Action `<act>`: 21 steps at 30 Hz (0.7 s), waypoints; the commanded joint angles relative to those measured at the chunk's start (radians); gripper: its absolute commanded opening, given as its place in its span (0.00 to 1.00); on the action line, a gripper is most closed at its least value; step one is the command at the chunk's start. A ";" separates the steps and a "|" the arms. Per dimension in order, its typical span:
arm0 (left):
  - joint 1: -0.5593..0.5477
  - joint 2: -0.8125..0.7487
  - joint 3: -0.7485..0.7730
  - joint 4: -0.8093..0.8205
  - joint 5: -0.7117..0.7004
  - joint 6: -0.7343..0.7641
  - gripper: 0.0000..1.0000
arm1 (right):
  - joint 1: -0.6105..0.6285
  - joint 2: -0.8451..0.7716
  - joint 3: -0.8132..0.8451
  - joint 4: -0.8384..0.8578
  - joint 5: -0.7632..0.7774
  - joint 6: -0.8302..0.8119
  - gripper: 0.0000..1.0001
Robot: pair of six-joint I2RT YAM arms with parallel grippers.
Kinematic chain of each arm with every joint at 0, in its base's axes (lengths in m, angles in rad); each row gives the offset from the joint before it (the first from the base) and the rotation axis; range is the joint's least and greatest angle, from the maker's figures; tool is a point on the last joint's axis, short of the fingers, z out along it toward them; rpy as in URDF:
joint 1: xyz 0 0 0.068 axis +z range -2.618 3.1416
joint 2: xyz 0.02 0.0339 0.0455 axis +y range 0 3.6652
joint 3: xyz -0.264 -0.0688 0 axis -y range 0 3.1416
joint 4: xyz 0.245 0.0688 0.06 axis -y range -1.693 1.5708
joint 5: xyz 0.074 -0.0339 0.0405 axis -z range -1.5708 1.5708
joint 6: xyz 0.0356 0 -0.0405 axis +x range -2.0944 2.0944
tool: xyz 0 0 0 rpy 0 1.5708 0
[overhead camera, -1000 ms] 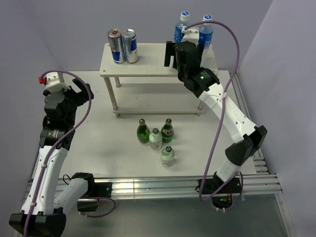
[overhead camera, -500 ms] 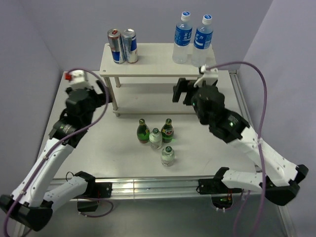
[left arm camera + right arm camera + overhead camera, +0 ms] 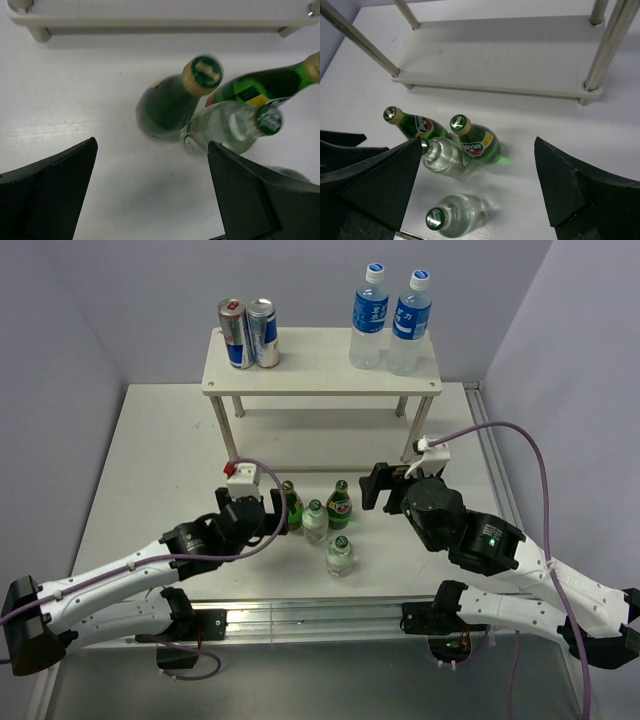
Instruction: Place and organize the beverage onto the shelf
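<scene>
The cream-white shelf [image 3: 320,360] stands at the back, with two cans [image 3: 248,333] and two blue-labelled water bottles [image 3: 390,320] on its top board. Its lower board [image 3: 495,55] is bare. On the table in front stand two green bottles [image 3: 290,505] [image 3: 340,503] and two clear bottles [image 3: 316,521] [image 3: 340,556]. My left gripper [image 3: 279,518] is open and empty, just left of the left green bottle [image 3: 167,105]. My right gripper [image 3: 372,488] is open and empty, just right of the right green bottle [image 3: 479,142]. The left gripper [image 3: 152,145] and right gripper [image 3: 477,142] both look down on the cluster.
The shelf's metal legs [image 3: 607,45] stand just behind the bottles. The table's front rail [image 3: 320,615] runs close below the cluster. Purple walls close in the back and both sides.
Both arms have swung down to the bottle cluster on the table, the right one from the shelf. The right gripper has left the water bottles standing on the top board.
</scene>
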 commanded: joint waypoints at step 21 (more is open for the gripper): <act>-0.029 0.466 -0.258 0.821 -0.049 0.034 0.99 | 0.006 -0.113 -0.098 -0.086 0.083 0.066 1.00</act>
